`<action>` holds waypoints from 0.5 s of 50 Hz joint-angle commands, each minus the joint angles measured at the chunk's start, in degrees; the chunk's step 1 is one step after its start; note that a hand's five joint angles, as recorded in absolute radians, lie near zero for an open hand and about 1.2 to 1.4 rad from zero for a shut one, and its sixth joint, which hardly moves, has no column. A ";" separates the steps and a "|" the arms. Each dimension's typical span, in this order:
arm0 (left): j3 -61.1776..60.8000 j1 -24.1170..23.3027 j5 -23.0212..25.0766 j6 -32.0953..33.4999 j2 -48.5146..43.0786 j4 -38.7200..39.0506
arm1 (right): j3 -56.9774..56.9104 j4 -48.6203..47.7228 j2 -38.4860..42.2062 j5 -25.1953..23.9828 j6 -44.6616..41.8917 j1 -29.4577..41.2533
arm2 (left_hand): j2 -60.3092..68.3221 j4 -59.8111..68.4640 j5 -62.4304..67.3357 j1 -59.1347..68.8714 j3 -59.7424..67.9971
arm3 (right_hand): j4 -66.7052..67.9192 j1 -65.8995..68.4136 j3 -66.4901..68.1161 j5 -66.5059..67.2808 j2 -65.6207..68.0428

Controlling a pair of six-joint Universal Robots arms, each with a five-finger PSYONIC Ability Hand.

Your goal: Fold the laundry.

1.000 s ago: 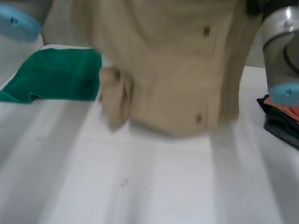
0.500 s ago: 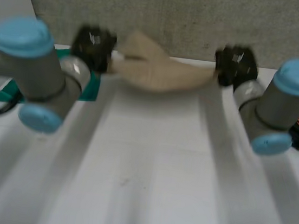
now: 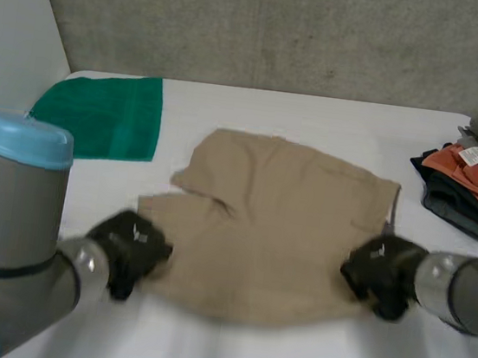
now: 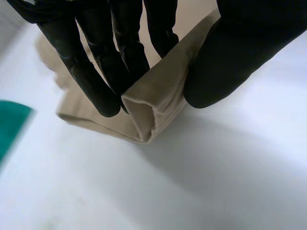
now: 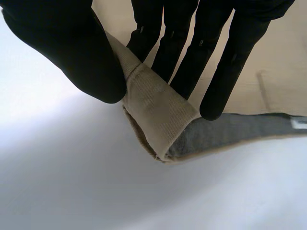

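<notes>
Head view, sweeping from the left. Far left first: a green towel (image 3: 98,116), flat on the white worktop (image 3: 226,352), near the cloth in the middle but apart from it.

Next along, the left hand (image 3: 130,251), down low at the near-left corner of the beige shorts (image 3: 268,226). Clamped on, no question: in the left wrist view, fingers (image 4: 91,76) on one side and thumb on the other, pinching a doubled-over corner of the cloth between them.

Centre stage, the shorts themselves, spread out across the middle of the worktop and lying mostly flat, with a notch between the legs on the far-left side.

On to the right hand (image 3: 380,273), at the near-right corner of the same garment. Same story in the right wrist view: fingers (image 5: 180,48) and thumb closed on a folded corner, grey inner lining and a small white tag peeking out along the edge just beside the fingertips.

Far right to finish: a pile of clothes (image 3: 465,185), orange on dark, sitting at the worktop's right edge, apart from the shorts.
</notes>
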 commanded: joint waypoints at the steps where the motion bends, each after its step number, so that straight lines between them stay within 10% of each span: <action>1: -2.79 -1.49 2.21 2.38 0.61 -10.88 | 6.09 9.29 -2.94 -2.22 -12.12 -2.29 | 11.42 11.58 12.21 14.10 11.86 | 11.13 15.17 11.55 11.82 12.85; 8: 2.47 -2.90 2.92 6.43 0.09 -13.97 | 4.44 7.81 -2.33 -3.54 -11.35 -3.17 | 11.42 11.58 12.21 14.10 11.86 | 11.13 15.17 11.55 11.82 12.85; 25: 55.98 -3.51 3.01 4.50 -31.89 15.57 | -14.29 -31.03 12.25 9.72 11.95 -2.74 | 11.42 11.58 12.21 14.10 11.86 | 11.13 15.17 11.55 11.82 12.85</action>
